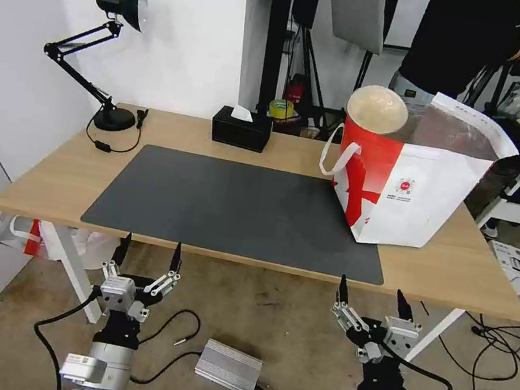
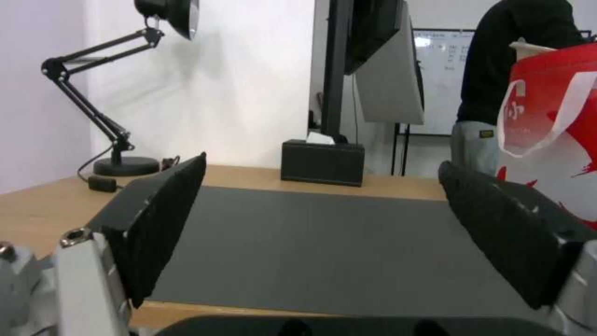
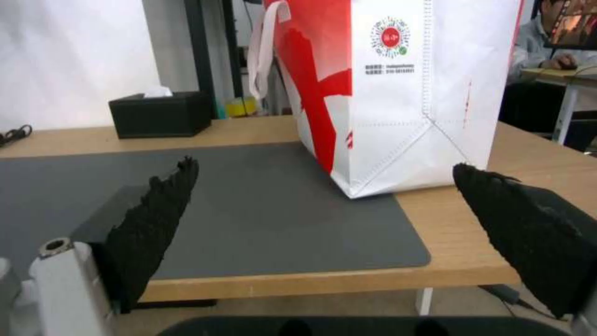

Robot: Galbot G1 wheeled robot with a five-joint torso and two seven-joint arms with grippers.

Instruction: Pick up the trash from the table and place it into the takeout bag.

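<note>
While both arms are held low in front of the table's (image 1: 39, 188) near edge, the left end effector (image 1: 148, 252) and the right end effector (image 1: 373, 293) are seen with fingers spread wide and nothing between them. The takeout bag (image 1: 417, 192), white with a red side panel, a white loop handle, silver lining and a small round logo, is stood upright at the table's right end, partly on the dark grey mat (image 1: 232, 207). A beige paper-like bowl (image 1: 377, 108) is seen inside its open top.
</note>
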